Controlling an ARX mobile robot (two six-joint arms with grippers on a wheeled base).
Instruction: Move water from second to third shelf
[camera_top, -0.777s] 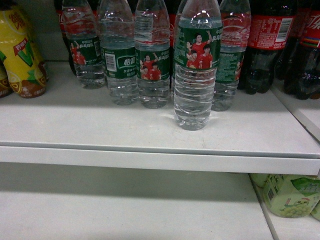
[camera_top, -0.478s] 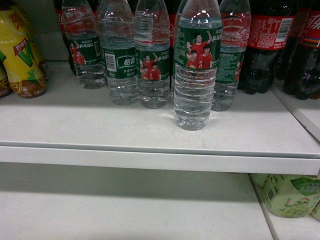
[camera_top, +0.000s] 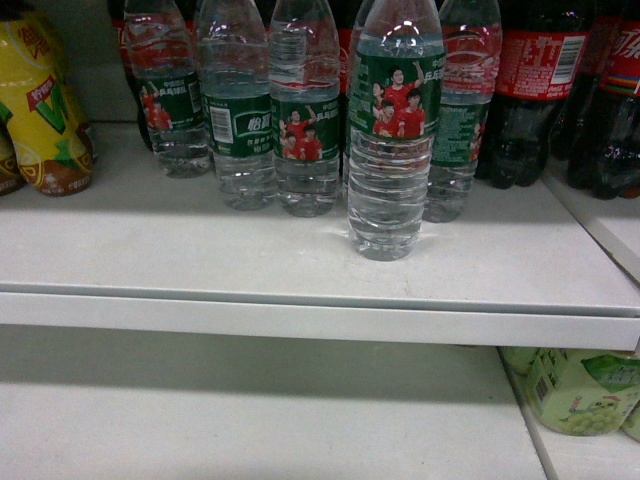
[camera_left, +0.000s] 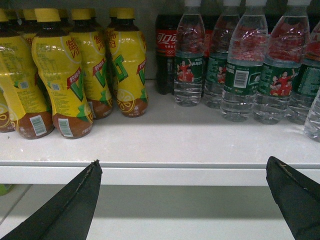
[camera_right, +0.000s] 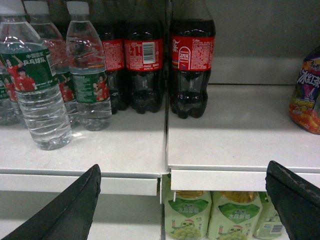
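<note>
- We see the water bottle (camera_top: 393, 130) standing upright on the white shelf (camera_top: 300, 260), long axis vertical, its green label with red-shirted people facing us; its cap is cut off by the top of the head view.
- It stands in front of the other water bottles (camera_top: 235, 110), nearest the shelf's front edge.
- From the right wrist it (camera_right: 36, 85) lies beyond and above our right gripper (camera_right: 182, 200), over toward the left finger (camera_right: 70, 210); both dark fingers are spread wide, holding nothing.
- Our left gripper (camera_left: 182, 200) also has its fingers (camera_left: 65, 210) wide apart and empty; the yellow drink bottles (camera_left: 65, 75) stand beyond the left one.
- Cola bottles (camera_right: 192, 65) stand behind, their tops cut off.
- Pale green bottles (camera_right: 187, 215) show partly under the shelf.
- Neither gripper appears in the head view.
</note>
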